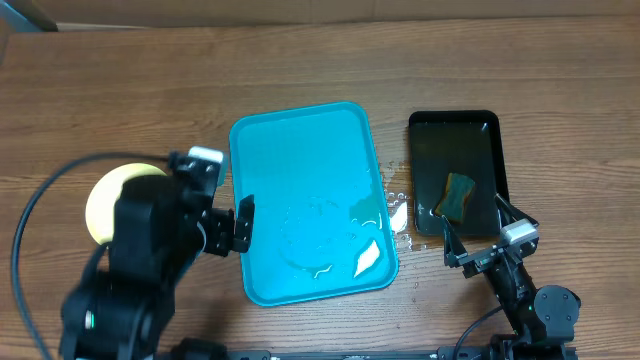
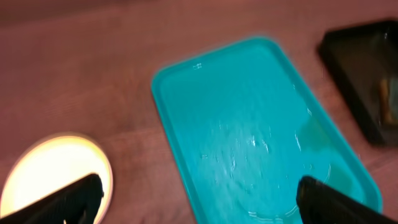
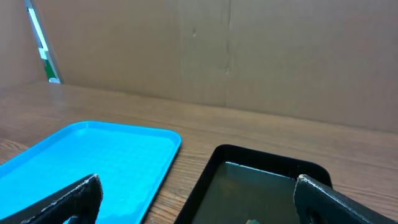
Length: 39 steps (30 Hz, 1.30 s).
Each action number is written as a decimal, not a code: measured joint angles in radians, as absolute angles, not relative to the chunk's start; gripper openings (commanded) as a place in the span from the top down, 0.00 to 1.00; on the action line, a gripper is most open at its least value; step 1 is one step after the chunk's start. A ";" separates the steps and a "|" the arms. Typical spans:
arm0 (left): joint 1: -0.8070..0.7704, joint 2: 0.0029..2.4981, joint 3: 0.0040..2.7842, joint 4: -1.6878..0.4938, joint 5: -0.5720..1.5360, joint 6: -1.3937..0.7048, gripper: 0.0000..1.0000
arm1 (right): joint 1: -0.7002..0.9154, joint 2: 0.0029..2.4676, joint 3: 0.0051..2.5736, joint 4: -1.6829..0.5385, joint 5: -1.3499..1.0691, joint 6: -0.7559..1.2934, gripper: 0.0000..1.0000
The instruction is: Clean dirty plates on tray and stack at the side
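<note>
The turquoise tray [image 1: 300, 140] lies mid-table with no plate on it, only a film of water; it also shows in the left wrist view [image 2: 249, 112] and the right wrist view [image 3: 93, 162]. A pale yellow plate [image 1: 103, 203] sits on the table left of the tray, partly hidden by my left arm; it also shows in the left wrist view [image 2: 43, 171]. I cannot tell whether other plates lie under it. My left gripper [image 1: 235, 225] [image 2: 199, 202] is open and empty above the tray's left edge. My right gripper [image 1: 478, 235] [image 3: 199, 199] is open and empty at the black tray's near end.
A black tray [image 1: 492, 130] [image 3: 261, 165] right of the turquoise one holds dark water and a yellow-green sponge [image 1: 459, 196]. Water drops [image 1: 398, 215] lie on the wood between the trays. A cardboard wall [image 3: 249, 56] stands behind the table.
</note>
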<state>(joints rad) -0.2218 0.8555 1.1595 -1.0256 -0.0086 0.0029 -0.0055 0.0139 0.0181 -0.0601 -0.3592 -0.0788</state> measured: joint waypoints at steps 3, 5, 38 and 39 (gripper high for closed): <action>-0.220 0.720 1.011 -0.828 -0.018 0.002 0.00 | -0.006 0.014 0.018 -0.060 -0.359 -0.079 0.00; -0.216 0.630 0.883 -0.664 -0.021 -0.005 0.00 | -0.006 0.014 0.018 -0.060 -0.360 -0.079 0.00; -0.155 0.015 0.008 -0.066 -0.104 -0.181 0.00 | -0.006 0.015 0.018 -0.060 -0.359 -0.079 0.00; -0.155 0.015 0.008 -0.066 -0.105 -0.181 0.00 | -0.006 0.015 0.018 -0.061 -0.360 -0.080 0.00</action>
<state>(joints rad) -0.1551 0.0147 0.0082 -0.0662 -0.1055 -0.1810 -0.0059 0.0147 0.0181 -0.0608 -0.3595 -0.0795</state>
